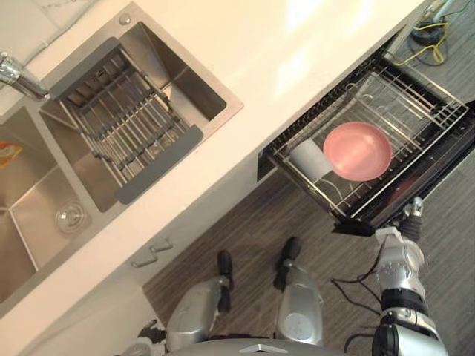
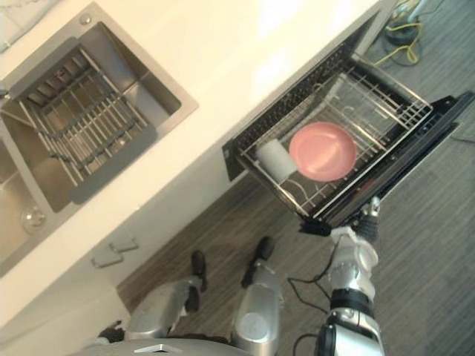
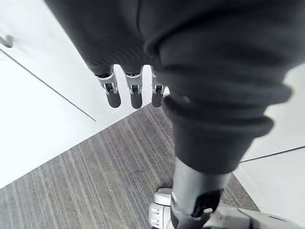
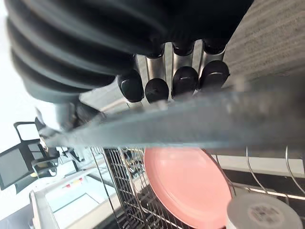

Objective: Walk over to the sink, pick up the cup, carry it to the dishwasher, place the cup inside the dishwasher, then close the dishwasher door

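Across the upper part of the head views ran the pale tabletop (image 1: pixel 297 52), with a steel double sink (image 1: pixel 185 81) set into it. One basin carried a wire drainer basket (image 1: pixel 122 122), and the tap (image 1: pixel 18 78) stood at the sink's far edge. Beneath the tabletop's right end the dishwasher (image 1: pixel 434 167) stood open over the grey striped floor (image 1: pixel 245 230), its dark door (image 2: pixel 415 152) let down and its wire rack (image 1: pixel 401 104) drawn out above it.

A round pink plate (image 1: pixel 358 151) lay in the rack. The cup (image 1: pixel 306 157), pale and cylindrical, lay on its side in the same rack, just beside the plate on the side nearer the sink, with neither hand on it.

The right hand (image 1: pixel 410 219) was at the outer edge of the door. In its wrist view the dark-tipped fingers (image 4: pixel 185 78) lay in a row against that edge; they were curled round it, though the edge was blurred there, and they gripped the door.

The left hand (image 3: pixel 136 93) hung low by the white cabinet fronts (image 3: pixel 43 124), fingers loose and holding nothing.
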